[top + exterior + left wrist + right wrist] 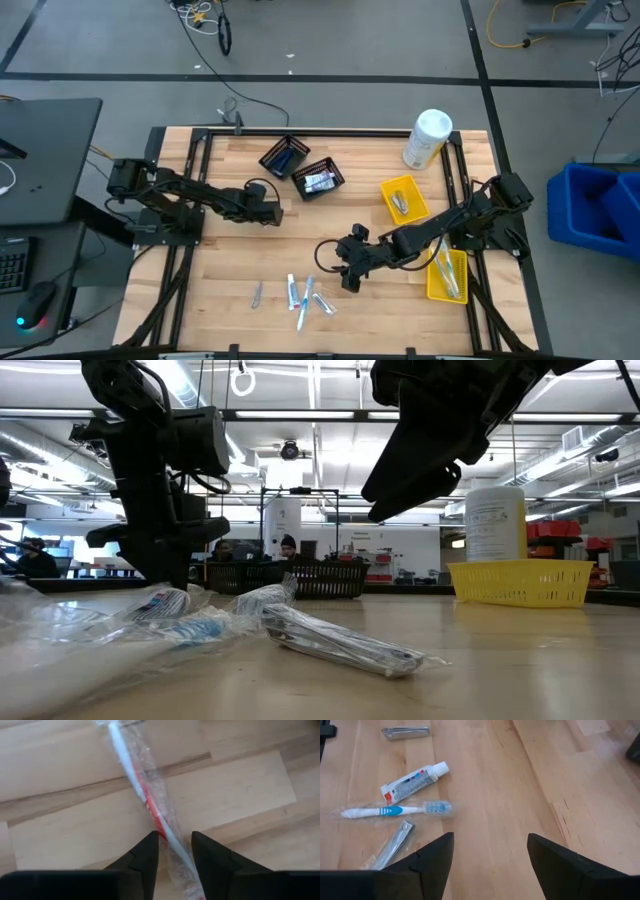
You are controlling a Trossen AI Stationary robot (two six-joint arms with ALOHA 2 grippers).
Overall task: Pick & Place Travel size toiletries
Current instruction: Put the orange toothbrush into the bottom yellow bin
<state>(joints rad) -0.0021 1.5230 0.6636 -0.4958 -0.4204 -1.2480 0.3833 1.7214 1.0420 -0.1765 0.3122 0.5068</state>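
We start with the wooden counter (230,260). Both arms reach in over it, the left arm near the middle and the right arm lower toward the front edge. At the back stand two black mesh baskets (318,180), and two yellow bins (403,197) sit on the right.

The left gripper (175,840) straddles a wrapped red-and-white toothbrush (145,795). Its jaws are narrow, one on each side of the handle, and a sliver of gap shows, so we judge it is not yet pinched. The brush's long axis runs out ahead through the gap at a slight slant, well set for closing across the handle.

The right gripper (490,837) hangs with its jaws wide and holds nothing. Ahead of it, off to one side, lies the loose cluster: a blue toothbrush (395,811), a toothpaste tube (415,780) and a silver clipper (395,845). The brush lies crosswise to the jaws' reach. The right arm is the nearer one to this cluster.
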